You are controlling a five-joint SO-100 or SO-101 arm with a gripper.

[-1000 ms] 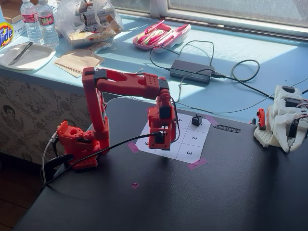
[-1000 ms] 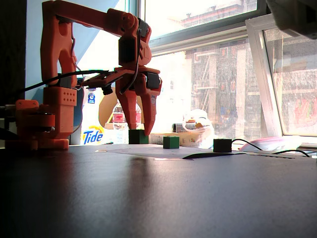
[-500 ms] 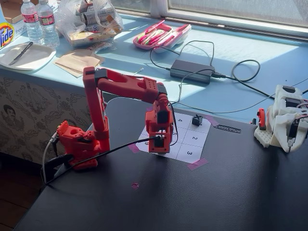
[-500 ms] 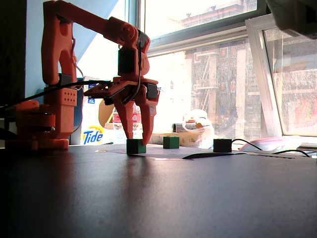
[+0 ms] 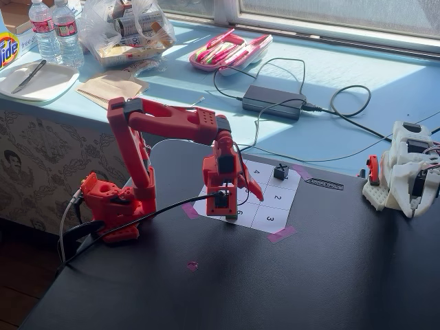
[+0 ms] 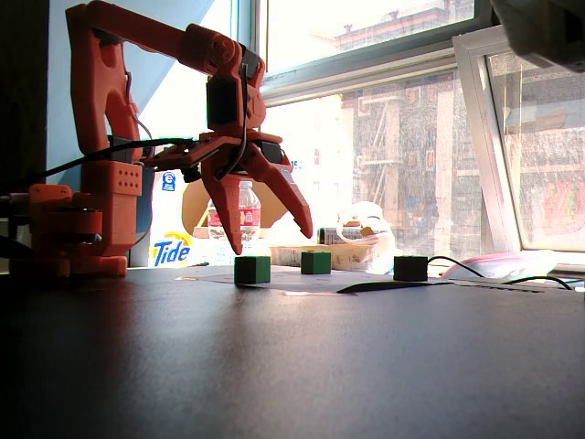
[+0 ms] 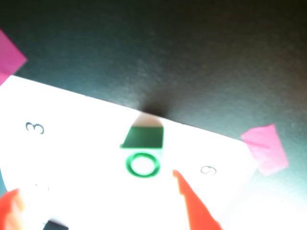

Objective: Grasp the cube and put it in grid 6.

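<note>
The green cube with a dark ring on its top [image 7: 142,149] stands on the white numbered sheet [image 7: 72,158], in the edge cell between the printed 3 [image 7: 35,128] and 9 [image 7: 208,170]. No digit shows under it. My red gripper [image 7: 94,183] is open and empty above it, with one fingertip [image 7: 184,189] just right of the cube. In a fixed view the open gripper [image 6: 271,240] hovers over the nearest green cube [image 6: 251,269]. In a fixed view the gripper [image 5: 245,206] hides the cube, and the cell marked 6 [image 5: 238,214] shows beside it.
A second green cube [image 6: 315,262] and a black cube [image 6: 410,267] stand further along the sheet; the black one bears an X [image 5: 280,171]. Pink tape [image 5: 282,234] holds the sheet's corners. A white arm [image 5: 405,172] sits at the right. A power adapter [image 5: 273,101] with cables lies behind.
</note>
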